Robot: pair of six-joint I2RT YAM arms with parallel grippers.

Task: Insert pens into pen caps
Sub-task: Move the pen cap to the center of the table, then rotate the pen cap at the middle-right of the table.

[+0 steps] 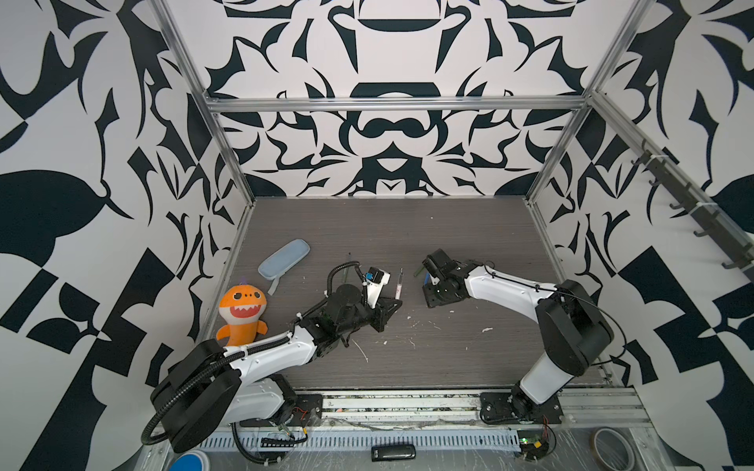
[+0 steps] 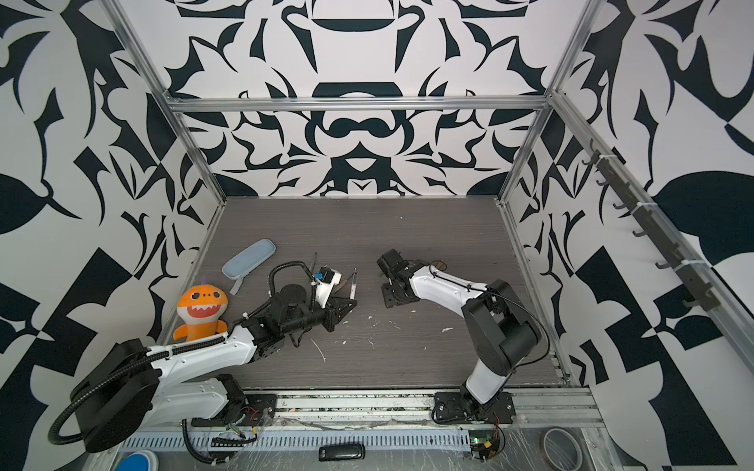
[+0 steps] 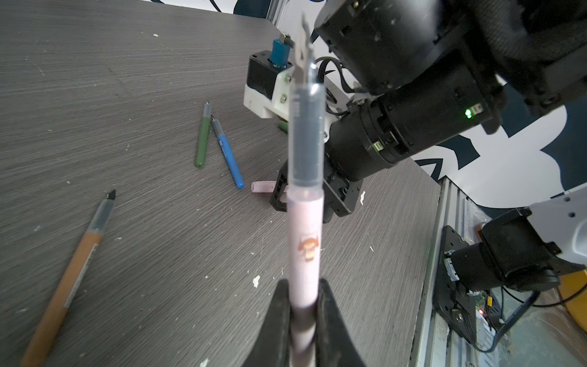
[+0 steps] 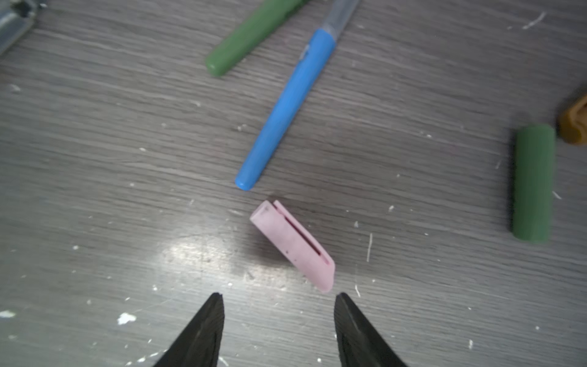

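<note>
Gripping the pale pink pen (image 3: 305, 228) by its barrel, the left gripper (image 3: 303, 286) holds it over the middle of the tabletop (image 1: 408, 228).
Just right of it, the right gripper (image 4: 279, 298) hangs empty, jaws parted, by the pink cap (image 4: 293, 246) lying flat. A blue pen (image 4: 286, 105), a green pen (image 4: 251, 35) and a green cap (image 4: 533, 182) lie near.

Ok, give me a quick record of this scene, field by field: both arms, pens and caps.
left jaws: shut on the pink pen, tip pointing away
right jaws: open, empty, over the table just short of the pink cap
loose on table: blue pen, green pen, orange-brown pen, green cap, orange-brown cap
capped pens: none in view
other items: pale blue pencil case, orange shark toy
</note>
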